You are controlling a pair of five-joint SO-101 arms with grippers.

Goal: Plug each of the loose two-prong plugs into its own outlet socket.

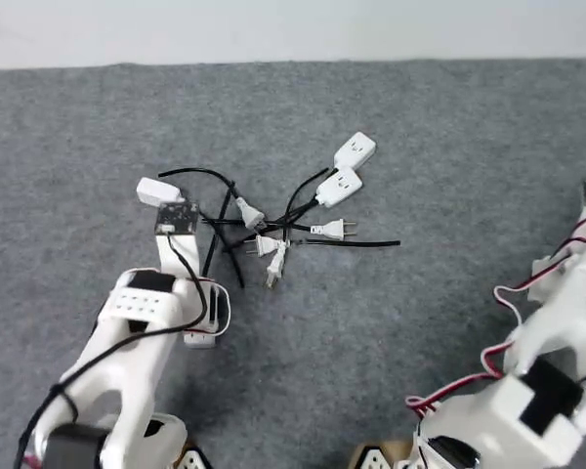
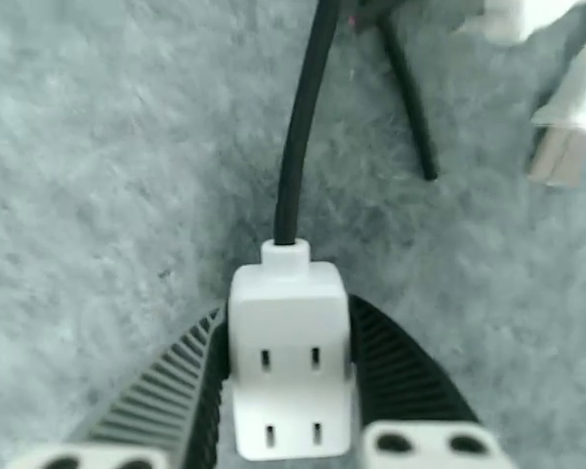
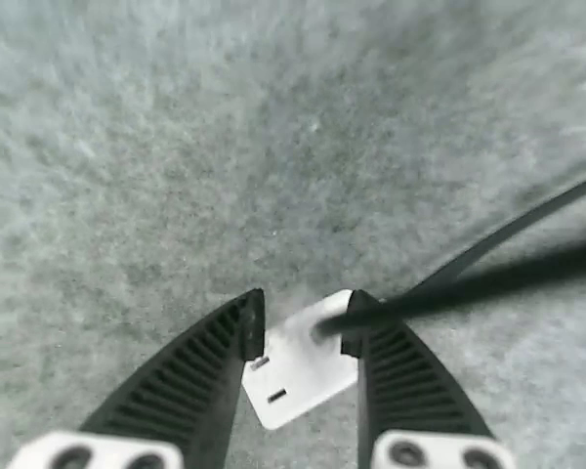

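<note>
On the grey desk (image 1: 449, 147), the left tool (image 2: 288, 313) is clamped on a white socket (image 2: 291, 337), near 4 loose plugs (image 1: 332, 230) and 3 free sockets (image 1: 339, 186). The right tool (image 3: 303, 303) is part open above a second socket (image 3: 288, 376).

Looking down from high over the carpet (image 1: 449, 147) and both arms, plus close-up from just behind the left gripper (image 2: 288, 315) and the right gripper (image 3: 303, 311), facing forward past each tool, sharing overhead the socket (image 2: 291, 362) clamped in the left.
</note>
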